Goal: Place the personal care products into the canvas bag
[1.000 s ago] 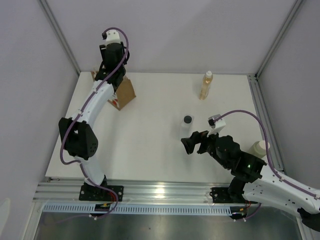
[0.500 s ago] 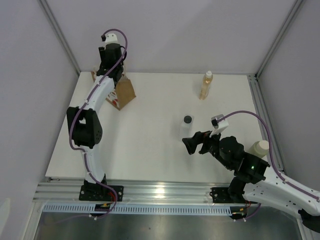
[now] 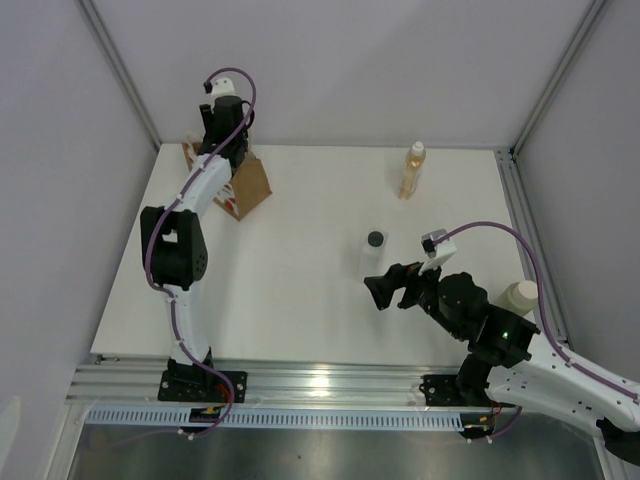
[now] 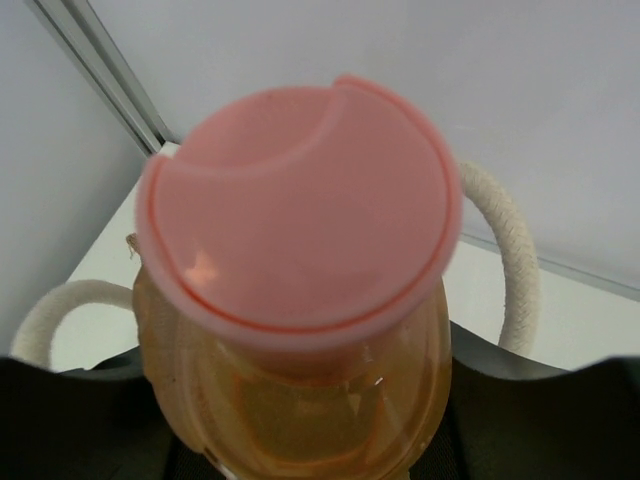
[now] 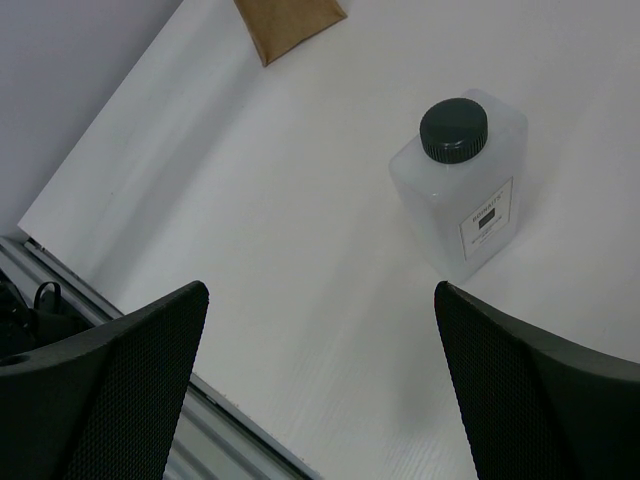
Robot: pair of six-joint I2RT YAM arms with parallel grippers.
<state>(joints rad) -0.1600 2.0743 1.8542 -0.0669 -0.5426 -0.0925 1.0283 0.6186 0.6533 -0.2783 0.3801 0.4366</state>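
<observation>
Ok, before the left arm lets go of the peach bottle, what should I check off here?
1. Grip: left gripper shut on peach bottle: ok.
2. Line-up: bottle between the handles of the bag, one showing on each side in the wrist view: ok.
3. Drop path: bottle over the bag's opening: cannot tell, the opening is hidden.
4. Other side: right gripper open, white bottle ahead of it and untouched: ok.
5. Waiting: amber bottle upright on the table: ok.
6. Waiting: cream bottle free to grasp: cannot tell, it is partly hidden.
</observation>
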